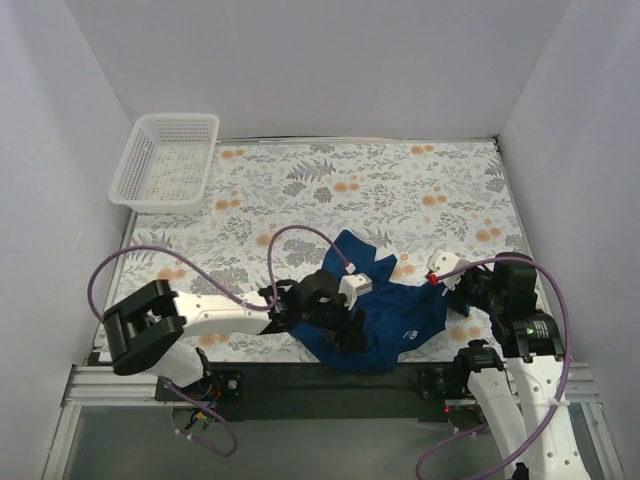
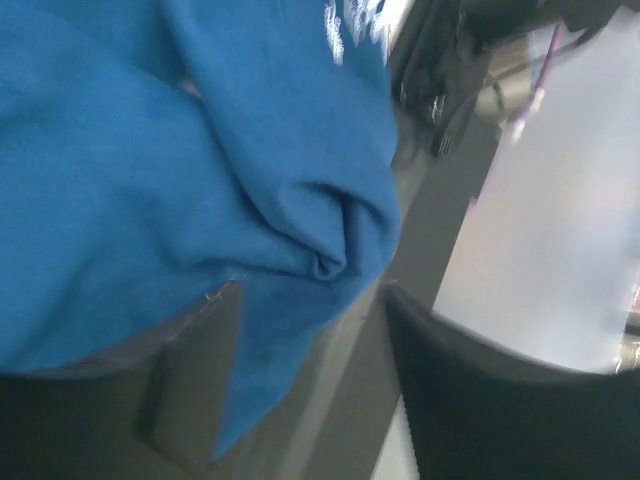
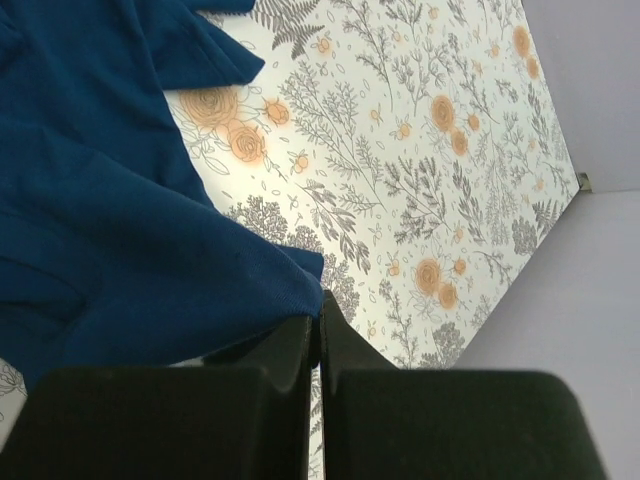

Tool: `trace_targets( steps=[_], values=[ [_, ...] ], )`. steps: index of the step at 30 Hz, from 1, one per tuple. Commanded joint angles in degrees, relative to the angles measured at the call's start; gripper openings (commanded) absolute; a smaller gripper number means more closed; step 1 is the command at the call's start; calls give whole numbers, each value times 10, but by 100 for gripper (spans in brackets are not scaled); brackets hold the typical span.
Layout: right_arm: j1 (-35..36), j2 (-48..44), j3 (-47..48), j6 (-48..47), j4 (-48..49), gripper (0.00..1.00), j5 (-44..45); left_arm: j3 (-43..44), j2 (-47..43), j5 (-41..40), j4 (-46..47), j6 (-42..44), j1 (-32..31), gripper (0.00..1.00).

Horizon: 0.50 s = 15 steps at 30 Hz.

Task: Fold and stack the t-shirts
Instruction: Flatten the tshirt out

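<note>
Right gripper (image 3: 318, 335) closed, apparently pinching t-shirt (image 1: 400, 315) right edge; left gripper (image 2: 312, 330) spread, cloth beneath it; shirt between arms.

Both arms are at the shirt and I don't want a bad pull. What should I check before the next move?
1. Right gripper closed: ok, its fingers meet at the navy t-shirt's edge.
2. Fabric really pinched by it: cannot tell, the cloth may only lie beside the fingers.
3. Left gripper holding cloth: not ok, its fingers stand apart and the fabric is only beneath them.
4. T-shirt lying flat: not ok, it is bunched up near the table's near edge.
5. Room to spread on the flowered tablecloth: ok, there is bare cloth beyond the shirt.
6. White mesh basket out of the way: ok, it sits in the far left corner.
</note>
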Motion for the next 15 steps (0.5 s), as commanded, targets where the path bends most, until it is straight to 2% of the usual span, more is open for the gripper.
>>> trace_targets(
  steps=[1, 2, 3, 8, 15],
  values=[
    [-7, -10, -11, -33, 21, 1, 28, -6, -144, -131, 8, -6, 5, 58],
    [-7, -5, -15, -33, 23, 1, 32, -11, -192, -179, -20, 0, 5, 63],
    [-8, 1, -18, -32, 26, 1, 34, -15, -210, -192, -33, 5, 5, 68],
    [-9, 58, -22, 13, 64, 1, 39, -44, -271, -273, -146, 16, 10, 70],
    [-12, 117, 2, 79, 133, 1, 55, -62, -272, -304, -175, -16, 9, 72]
  ],
)
